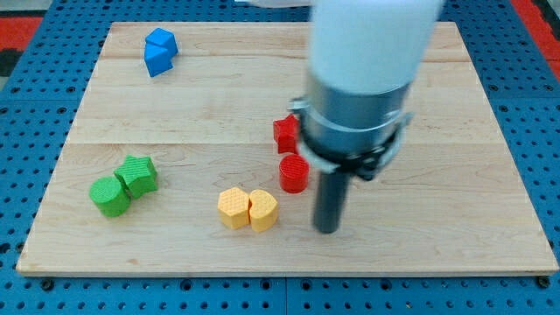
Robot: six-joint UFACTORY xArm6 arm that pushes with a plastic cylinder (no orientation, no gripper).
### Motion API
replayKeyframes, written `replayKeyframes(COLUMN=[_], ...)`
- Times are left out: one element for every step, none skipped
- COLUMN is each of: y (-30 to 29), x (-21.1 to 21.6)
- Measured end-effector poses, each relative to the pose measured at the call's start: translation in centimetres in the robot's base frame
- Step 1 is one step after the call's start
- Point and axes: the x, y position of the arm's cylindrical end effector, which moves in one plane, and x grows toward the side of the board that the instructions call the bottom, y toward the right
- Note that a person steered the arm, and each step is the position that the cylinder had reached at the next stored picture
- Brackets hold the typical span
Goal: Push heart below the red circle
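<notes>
The wooden board [490, 131] lies on a blue pegboard surface [26, 131], and 8 blocks sit on it. Far off at the view's top left are 2 blue blocks touching each other, angular, their exact shapes hard to read. At the view's lower left are 2 green blocks touching each other: a green cylinder [108, 196] and a green block [138, 174] of blocky outline just above and right of it. Near the middle stand 2 red ones: a red block [285, 134], half hidden behind the arm's grey collar, and the red circle [294, 173] just below it, close but whether they touch I cannot tell.

At the view's lower middle are 2 yellow blocks pressed side by side: a yellow block [233, 207] on the left and the yellow heart [263, 210] on the right. The heart sits below and a little left of the red circle, apart from it. Its notch seems to face the view's top and its long axis runs roughly top to bottom, though the shape is soft.

My tip [327, 229] rests on the board right of the heart, apart from it, and below and right of the red circle. There are no jaws here, just the plain rod. The arm's bulky white and grey body [372, 61] blocks part of the board above.
</notes>
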Motion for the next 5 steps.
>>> replayKeyframes(y=[-4.2,-5.4,-5.9,-8.8,-11.9], x=[2.4,2.4,0.7,0.4,0.2])
